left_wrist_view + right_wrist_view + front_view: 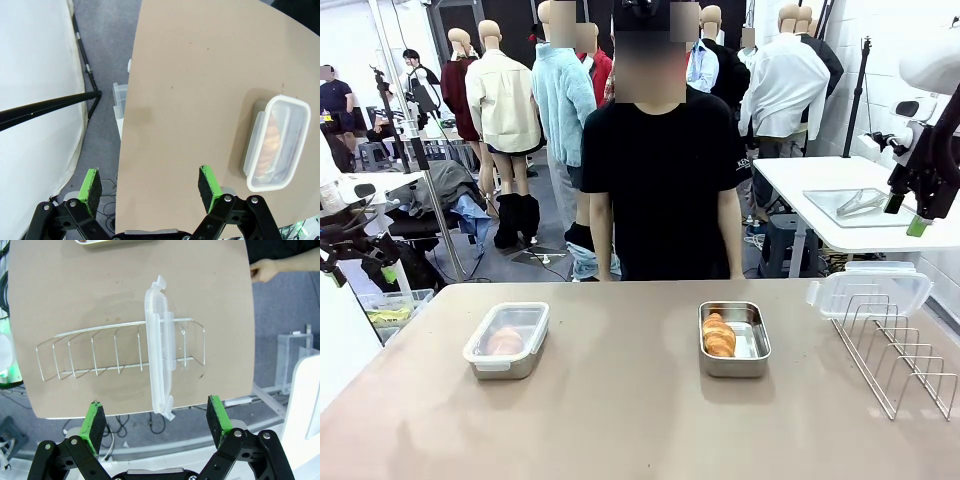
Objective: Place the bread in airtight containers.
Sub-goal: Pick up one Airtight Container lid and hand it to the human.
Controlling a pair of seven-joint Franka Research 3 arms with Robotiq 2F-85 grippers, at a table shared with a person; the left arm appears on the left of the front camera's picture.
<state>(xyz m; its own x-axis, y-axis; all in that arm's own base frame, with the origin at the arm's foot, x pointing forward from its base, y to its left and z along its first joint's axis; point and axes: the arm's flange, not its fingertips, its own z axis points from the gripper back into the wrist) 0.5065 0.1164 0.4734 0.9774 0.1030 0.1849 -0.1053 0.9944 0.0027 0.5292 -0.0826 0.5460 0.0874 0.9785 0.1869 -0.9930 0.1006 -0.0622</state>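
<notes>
Two steel tins stand on the tan table (620, 420). The left tin (507, 340) wears its clear lid, and a golden roll (505, 341) shows through it. The right tin (734, 338) is uncovered and holds a ridged roll (718, 334) on its left side. Its clear lid (870, 292) leans in the wire rack (905, 355). My left gripper (150, 187) hangs open over the table's left edge, with the lidded tin (277, 142) off to its right. My right gripper (156, 420) is open high above the lid (161, 350) in the rack (100, 352). In the front view it hangs at the upper right (906, 215).
A person in a black T-shirt (660, 170) stands at the far edge, arms down, one hand (265, 270) beside the table. A white side table (840, 190) with a tray stands at the back right. Plastic bins (120, 97) sit on the floor to the left.
</notes>
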